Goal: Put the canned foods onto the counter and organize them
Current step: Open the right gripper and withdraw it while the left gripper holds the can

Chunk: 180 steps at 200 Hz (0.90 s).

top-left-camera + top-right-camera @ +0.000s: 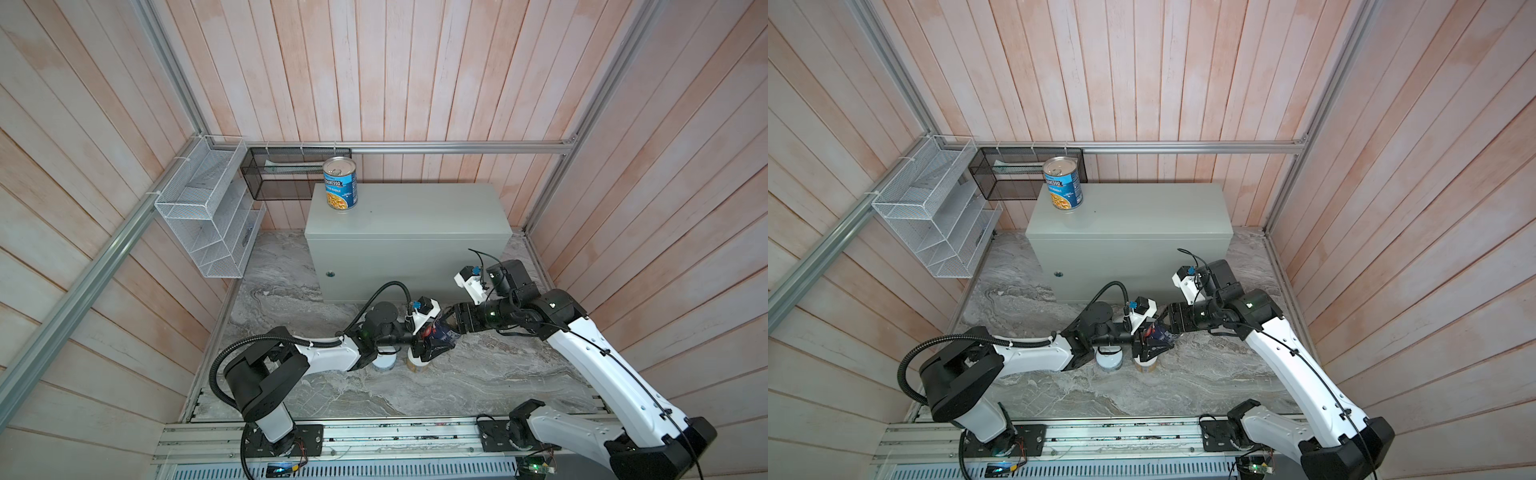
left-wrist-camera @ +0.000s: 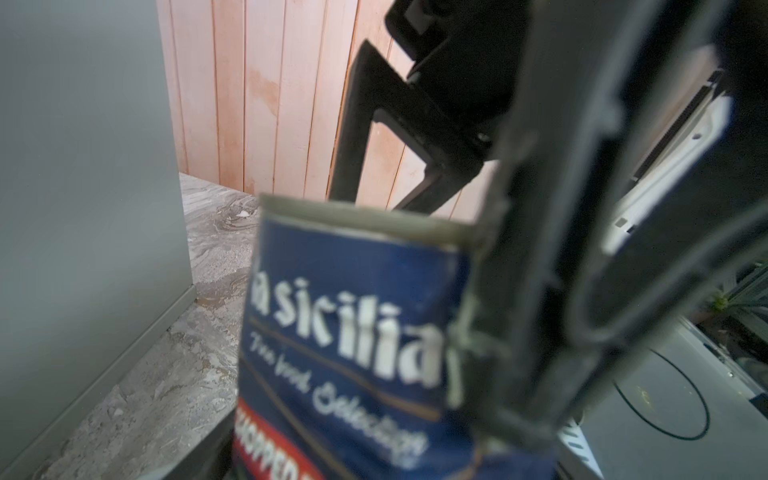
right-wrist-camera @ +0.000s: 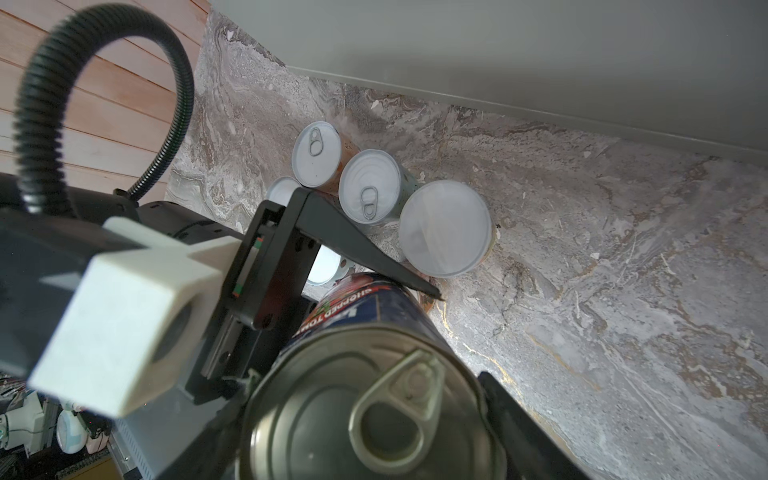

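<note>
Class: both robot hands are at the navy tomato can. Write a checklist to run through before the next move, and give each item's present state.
1. Right hand grips the navy tomato can: ok.
2. Left hand closed firmly on that can: cannot tell; its fingers flank it.
3. Room on the counter: ok; only the Progresso soup can stands there, at the left rear corner.
4. Cans on the marble surface upright: ok; the pull-tab can and white-lidded can stand.
5. Held can upright: not ok; it is tilted.
</note>
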Each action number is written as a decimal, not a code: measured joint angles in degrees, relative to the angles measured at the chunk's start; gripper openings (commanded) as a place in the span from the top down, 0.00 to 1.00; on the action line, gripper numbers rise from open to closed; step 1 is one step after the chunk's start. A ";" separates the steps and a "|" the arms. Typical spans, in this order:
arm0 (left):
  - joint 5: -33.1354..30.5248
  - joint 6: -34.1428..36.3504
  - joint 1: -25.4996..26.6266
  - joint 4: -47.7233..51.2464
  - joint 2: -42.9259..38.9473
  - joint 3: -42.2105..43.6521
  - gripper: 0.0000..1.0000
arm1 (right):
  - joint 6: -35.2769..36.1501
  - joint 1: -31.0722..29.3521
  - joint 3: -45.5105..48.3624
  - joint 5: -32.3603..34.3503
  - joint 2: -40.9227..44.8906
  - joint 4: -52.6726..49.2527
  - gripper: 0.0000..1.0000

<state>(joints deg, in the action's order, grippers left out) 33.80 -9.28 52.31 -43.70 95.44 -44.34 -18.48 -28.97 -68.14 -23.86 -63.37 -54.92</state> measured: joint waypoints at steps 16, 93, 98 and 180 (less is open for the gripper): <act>0.31 0.09 0.17 0.04 0.04 -0.28 0.25 | -0.02 0.04 0.00 -0.02 0.00 0.20 0.61; 0.09 -0.02 0.26 0.44 0.07 -0.35 0.43 | 0.04 0.31 0.46 -0.17 0.00 0.83 0.57; -0.04 -0.07 0.26 0.44 0.07 -0.35 0.44 | 0.04 0.31 0.48 -0.15 0.00 0.87 0.55; -5.79 -1.46 0.94 1.75 0.00 -0.35 0.53 | 2.08 0.72 0.61 0.90 -0.11 1.86 0.10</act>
<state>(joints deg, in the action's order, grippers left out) 28.01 -10.74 53.25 -41.95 95.44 -44.69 -16.40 -28.25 -67.53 -22.96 -63.48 -53.06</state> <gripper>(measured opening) 0.766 0.861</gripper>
